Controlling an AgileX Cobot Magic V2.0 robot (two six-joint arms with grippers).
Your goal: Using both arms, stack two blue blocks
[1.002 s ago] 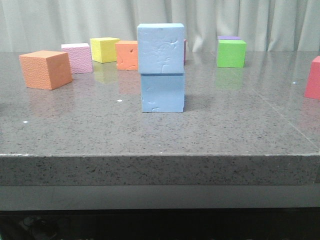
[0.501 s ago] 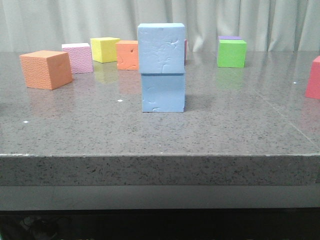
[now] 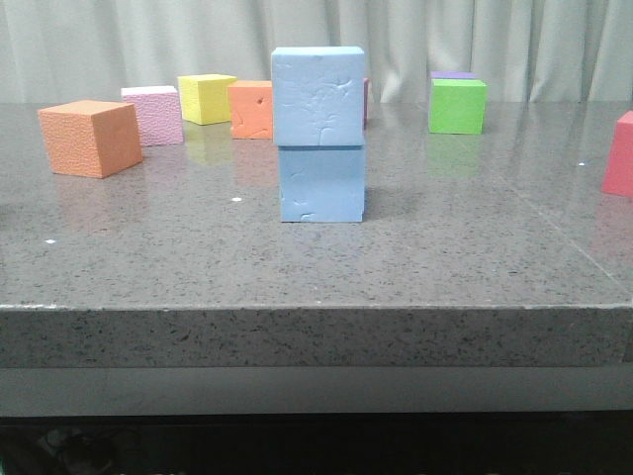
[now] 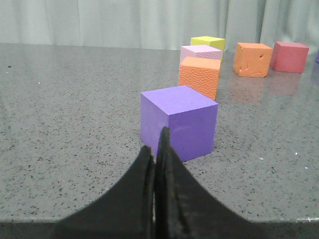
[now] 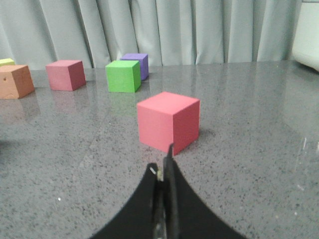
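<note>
In the front view one sky-blue block stands squarely on top of the other blue block at the middle of the grey table. Neither arm shows in the front view. The blue blocks do not show in either wrist view. My left gripper is shut and empty, low over the table just short of a purple cube. My right gripper is shut and empty, low over the table just short of a red cube.
At the back of the front view stand an orange cube, a pink-lilac cube, a yellow cube, another orange cube and a green cube. A red cube sits at the right edge.
</note>
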